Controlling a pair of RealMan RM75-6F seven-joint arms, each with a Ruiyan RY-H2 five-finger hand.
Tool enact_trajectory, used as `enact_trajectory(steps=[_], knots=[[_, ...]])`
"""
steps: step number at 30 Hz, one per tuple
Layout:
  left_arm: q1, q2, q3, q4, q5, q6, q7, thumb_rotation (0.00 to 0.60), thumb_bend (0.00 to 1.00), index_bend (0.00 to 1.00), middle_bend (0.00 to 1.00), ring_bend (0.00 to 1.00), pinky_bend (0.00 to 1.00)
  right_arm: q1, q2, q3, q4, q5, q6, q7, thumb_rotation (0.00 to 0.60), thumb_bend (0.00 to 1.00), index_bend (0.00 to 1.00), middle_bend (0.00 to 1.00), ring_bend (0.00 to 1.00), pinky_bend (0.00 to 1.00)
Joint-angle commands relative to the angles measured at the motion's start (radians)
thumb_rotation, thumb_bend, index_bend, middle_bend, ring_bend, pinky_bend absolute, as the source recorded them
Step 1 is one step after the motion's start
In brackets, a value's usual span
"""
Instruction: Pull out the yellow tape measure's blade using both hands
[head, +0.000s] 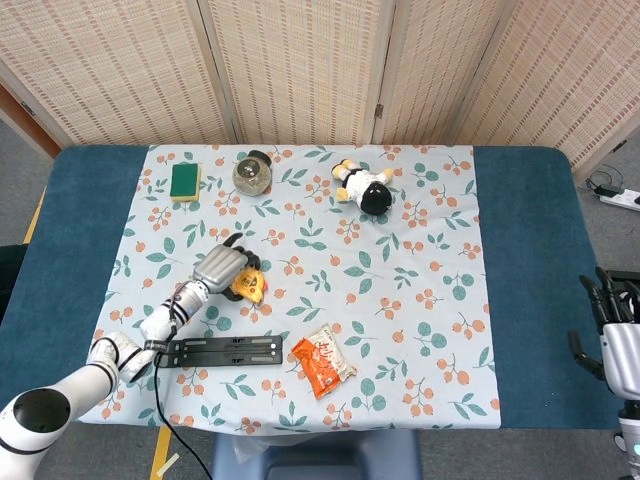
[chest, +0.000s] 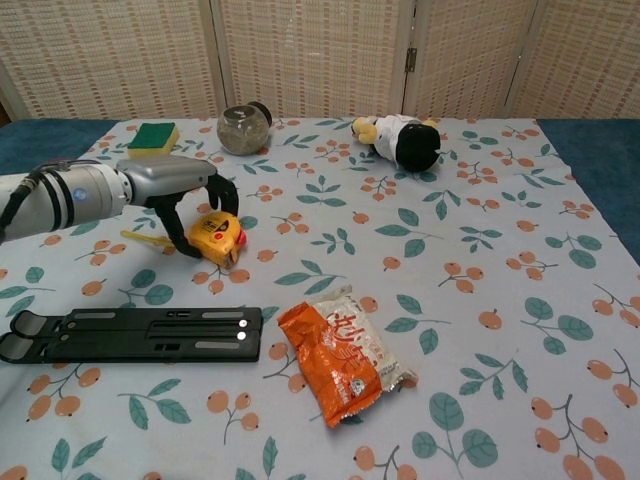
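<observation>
The small yellow plastic tape measure (chest: 218, 236) lies on the floral tablecloth (chest: 450, 300), left of centre; the silver left hand (chest: 180, 190) arches over it, dark fingers (chest: 226, 190) curled around its case; the right hand (head: 620, 345) hangs off the table's right edge, fingers apart, holding nothing.

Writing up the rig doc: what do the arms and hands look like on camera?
Left arm: glossy white and silver segments, black cable trailing. Left hand: silver metallic back, black fingers. Right hand: the same silver and black, only partly in frame.
</observation>
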Motion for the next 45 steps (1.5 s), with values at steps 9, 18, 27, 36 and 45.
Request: enact_trajectory(steps=[9, 18, 27, 36, 45], knots=[[0.028, 0.077, -0.078, -0.171, -0.113, 0.011, -0.057, 0.600, 0.27, 0.58, 0.52, 0.44, 0.05, 0.059, -0.021, 0.007, -0.039, -0.071, -0.032, -0.036, 0.600, 0.47, 0.00, 0.03, 0.19, 0.00], [0.083, 0.203, -0.171, -0.474, -0.290, 0.044, 0.128, 0.600, 0.30, 0.58, 0.53, 0.44, 0.05, 0.182, -0.068, 0.023, -0.186, -0.131, -0.157, -0.122, 0.600, 0.46, 0.00, 0.04, 0.11, 0.00], [0.094, 0.267, -0.233, -0.731, -0.467, 0.082, 0.335, 0.600, 0.32, 0.59, 0.54, 0.46, 0.05, 0.323, -0.227, 0.066, -0.253, -0.081, -0.313, -0.163, 0.600, 0.46, 0.00, 0.04, 0.08, 0.00], [0.058, 0.252, -0.280, -0.838, -0.605, 0.113, 0.462, 0.600, 0.33, 0.59, 0.54, 0.46, 0.05, 0.411, -0.408, 0.135, -0.229, 0.053, -0.360, -0.260, 0.600, 0.46, 0.00, 0.00, 0.02, 0.00], [0.001, 0.184, -0.326, -0.841, -0.717, 0.145, 0.533, 0.600, 0.34, 0.59, 0.54, 0.46, 0.06, 0.485, -0.511, 0.197, -0.188, 0.186, -0.388, -0.326, 0.600, 0.44, 0.00, 0.00, 0.00, 0.00]])
